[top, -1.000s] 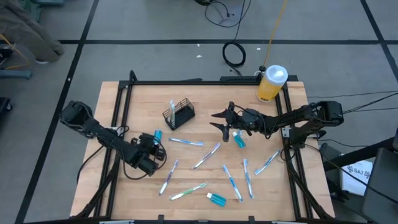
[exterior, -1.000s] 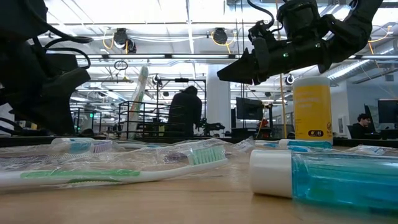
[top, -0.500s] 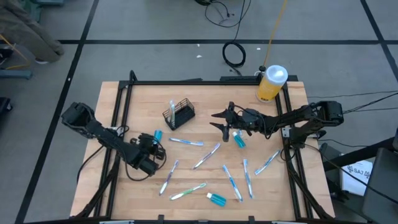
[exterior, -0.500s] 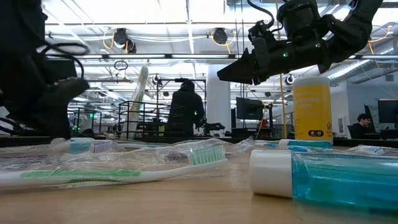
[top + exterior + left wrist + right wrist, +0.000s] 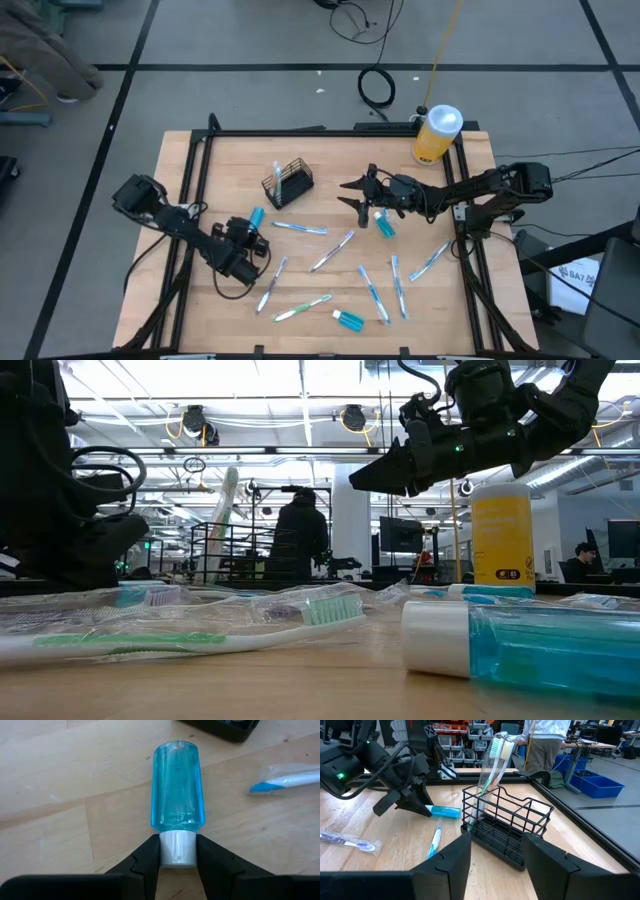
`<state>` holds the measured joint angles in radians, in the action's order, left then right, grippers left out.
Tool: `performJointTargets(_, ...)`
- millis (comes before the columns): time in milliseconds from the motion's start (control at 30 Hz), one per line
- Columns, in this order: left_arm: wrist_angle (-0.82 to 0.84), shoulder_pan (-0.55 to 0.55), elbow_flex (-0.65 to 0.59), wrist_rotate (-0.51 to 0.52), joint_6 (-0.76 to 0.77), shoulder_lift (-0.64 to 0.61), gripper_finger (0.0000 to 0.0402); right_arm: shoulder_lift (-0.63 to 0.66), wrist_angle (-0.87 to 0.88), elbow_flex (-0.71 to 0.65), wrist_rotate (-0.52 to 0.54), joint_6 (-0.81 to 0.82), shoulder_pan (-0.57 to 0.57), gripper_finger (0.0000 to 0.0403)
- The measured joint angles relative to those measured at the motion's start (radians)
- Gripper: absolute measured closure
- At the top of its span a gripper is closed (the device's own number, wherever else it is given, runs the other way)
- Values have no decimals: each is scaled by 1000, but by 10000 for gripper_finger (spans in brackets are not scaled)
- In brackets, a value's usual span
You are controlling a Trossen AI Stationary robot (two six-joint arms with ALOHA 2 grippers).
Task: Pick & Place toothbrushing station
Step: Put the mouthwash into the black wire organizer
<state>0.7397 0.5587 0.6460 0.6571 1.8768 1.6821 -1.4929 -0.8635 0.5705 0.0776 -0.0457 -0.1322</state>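
The caddy [image 5: 288, 184] is a small black wire box. It stands on the wooden surface [image 5: 330, 160], toward the far side and a bit left of the middle. Two wrapped toothbrushes stand up inside it.

The left tool [image 5: 249, 228] is low on the surface, near and to the left of the caddy. Its two fingers [image 5: 144, 865] are pinching the white cap of a small blue bottle [image 5: 176, 785]. The bottle lies flat on the wood and points toward the caddy. A corner of the caddy shows just past the far end of the bottle, and they are not touching.

The right tool [image 5: 358, 194] hangs above the surface to the right of the caddy, well apart from it. Its fingers [image 5: 447, 865] are partly open with nothing between them, and the caddy sits straight ahead of them. A second blue bottle [image 5: 385, 224] lies just under this arm.

Many wrapped toothbrushes [image 5: 372, 290] lie on the near half of the surface. A third blue bottle [image 5: 349, 319] lies close to the near edge. A tall yellow bottle [image 5: 436, 134] with a white cap stands at the far right corner.
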Motion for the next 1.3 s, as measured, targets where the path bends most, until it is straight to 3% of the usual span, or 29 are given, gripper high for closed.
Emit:
performJointTargets(567,-4,8,-1,-8,3,-6,282,0,0,0,0,0,0,232)
performJointTargets(1000,6,9,-3,-65,-51,-101,283,0,0,0,0,7,0,232)
performJointTargets(1300,13,9,-3,-56,-104,-133,316,0,0,0,0,9,0,232)
